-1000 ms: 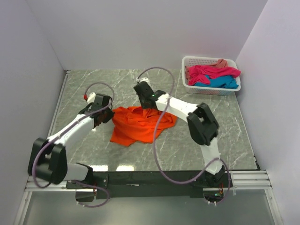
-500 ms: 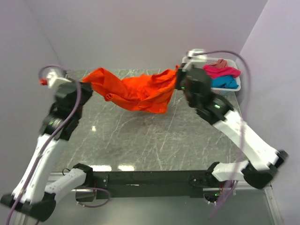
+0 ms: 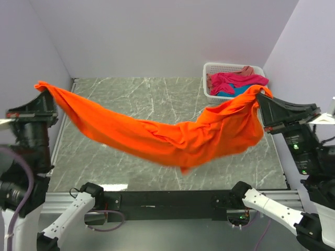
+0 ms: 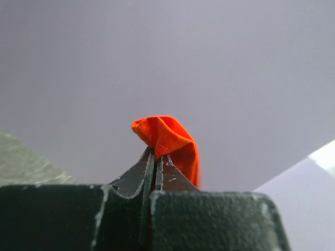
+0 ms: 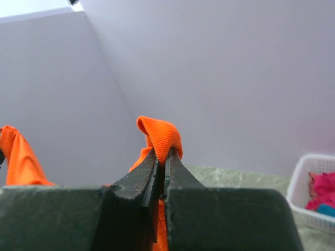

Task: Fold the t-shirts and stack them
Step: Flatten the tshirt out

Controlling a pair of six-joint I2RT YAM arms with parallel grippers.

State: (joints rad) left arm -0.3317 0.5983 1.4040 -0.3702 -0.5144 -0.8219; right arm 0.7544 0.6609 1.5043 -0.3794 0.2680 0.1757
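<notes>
The orange t-shirt [image 3: 167, 137] hangs stretched in the air across the table, sagging in the middle. My left gripper [image 3: 43, 93] is shut on its left end, high at the far left; the pinched cloth shows in the left wrist view [image 4: 166, 138]. My right gripper [image 3: 258, 95] is shut on its right end, high at the right; the pinched cloth shows in the right wrist view [image 5: 161, 136]. The magenta t-shirt [image 3: 233, 81], the turquoise t-shirt [image 3: 230, 92] and the salmon t-shirt [image 3: 247, 70] lie crumpled in the white basket [image 3: 209, 68].
The grey marbled table [image 3: 146, 94] lies below the hanging shirt. The basket stands at the back right corner, close behind the right gripper. White walls close in the left, back and right sides.
Both arms have lifted the orange shirt off the table and pulled apart, left arm to the far left and right arm to the right. The shirt went from a crumpled heap to a stretched span.
</notes>
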